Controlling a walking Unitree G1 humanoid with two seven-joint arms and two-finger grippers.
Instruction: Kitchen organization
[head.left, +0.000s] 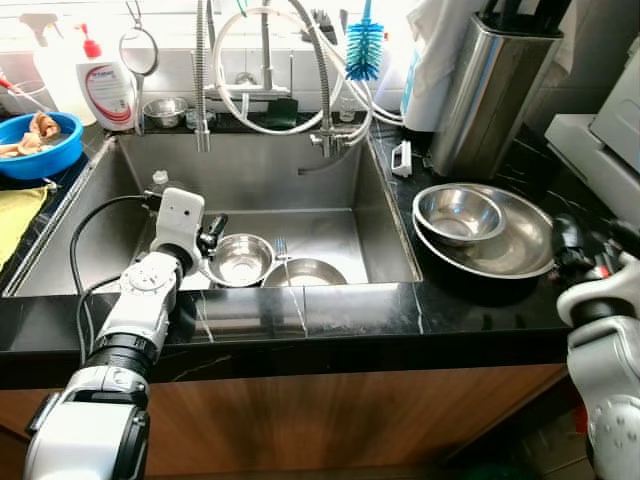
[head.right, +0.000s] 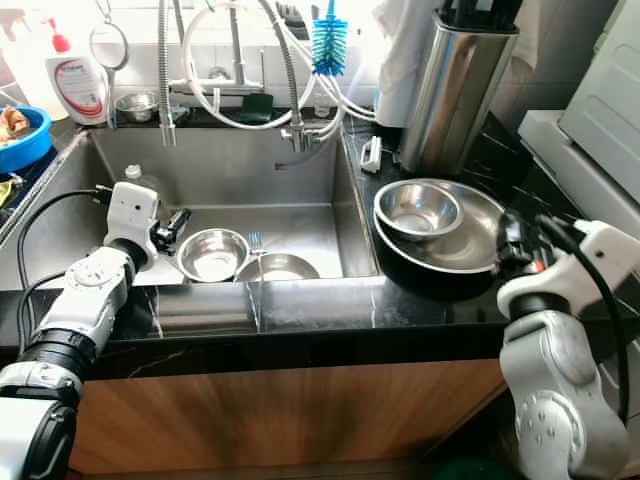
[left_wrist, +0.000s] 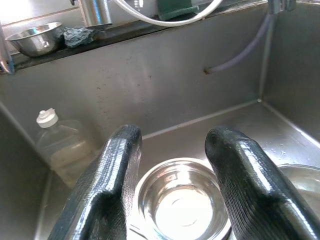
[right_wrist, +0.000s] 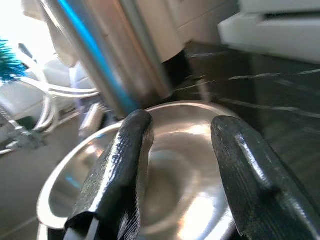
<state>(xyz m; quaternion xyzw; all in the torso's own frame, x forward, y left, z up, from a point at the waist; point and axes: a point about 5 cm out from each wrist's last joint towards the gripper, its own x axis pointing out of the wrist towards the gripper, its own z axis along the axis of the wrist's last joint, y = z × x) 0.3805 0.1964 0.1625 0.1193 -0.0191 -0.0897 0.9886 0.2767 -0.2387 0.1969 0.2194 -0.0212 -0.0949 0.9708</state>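
Far left on the black marble counter (head.left: 480, 305): round blue plastic bowl (head.left: 40, 150) holding brownish scraps, with a white pump bottle with red cap (head.left: 105, 85) behind it at the wall.

Left gripper (left_wrist: 172, 190) sits inside the rectangular stainless steel sink (head.left: 260, 180), near its front left. Jaws apart, holding nothing. Directly ahead of and between the two black fingers (left_wrist: 112, 175) lies a small round stainless steel bowl (head.left: 240, 258), upright on the sink floor; no contact with its rim can be made out. A second shallow steel dish (head.left: 305, 272) lies just beside that bowl, on the side of the other finger, and a metal fork (head.left: 283, 250) stands between the two. Beyond the fingertips, against the sink's left wall, is a clear plastic bottle with white cap (left_wrist: 62, 145). On the ledge above the back wall rests a tiny steel cup-shaped bowl (left_wrist: 35, 40); chrome tap with looped white hoses (head.left: 265, 70) and a blue bristle bottle brush (head.left: 364, 45) are further along.

Right of the sink: large wide stainless steel mixing bowl (head.left: 515, 245) on the counter with a smaller steel bowl (head.left: 458, 212) nested inside. Behind it, a tall cylindrical steel knife block (head.left: 490, 90).

Right gripper (right_wrist: 177, 165) hovers at the large bowl's near right edge. Jaws apart, empty; the bowl's hollow shows between and past the fingers.
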